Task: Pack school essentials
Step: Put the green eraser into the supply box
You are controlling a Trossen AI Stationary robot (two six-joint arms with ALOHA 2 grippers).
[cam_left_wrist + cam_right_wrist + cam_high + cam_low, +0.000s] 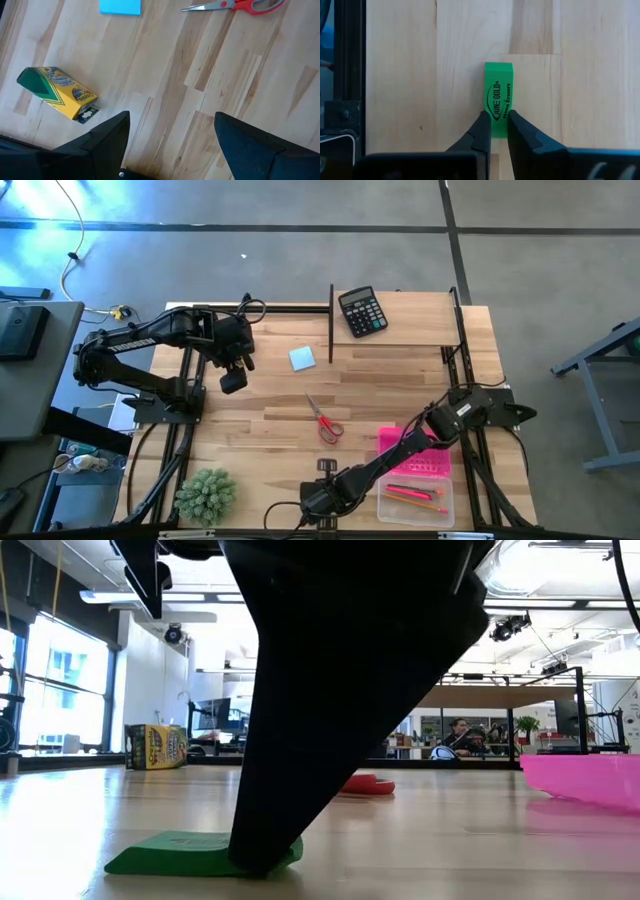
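Right wrist view: right gripper [499, 125] pinches small green rectangular eraser [498, 95] by its long sides — ready to lift.
Left gripper [170, 145], jaws wide and empty, waits at ten o'clock — clear of the pink plastic tray [437, 465].

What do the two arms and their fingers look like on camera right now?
Both arms are dark, jointed and matte, with black cables looping near their bases. The left gripper has two broad, wedge-shaped black fingers; the right gripper has black fingers tapering to narrow tips. White markings show on both.
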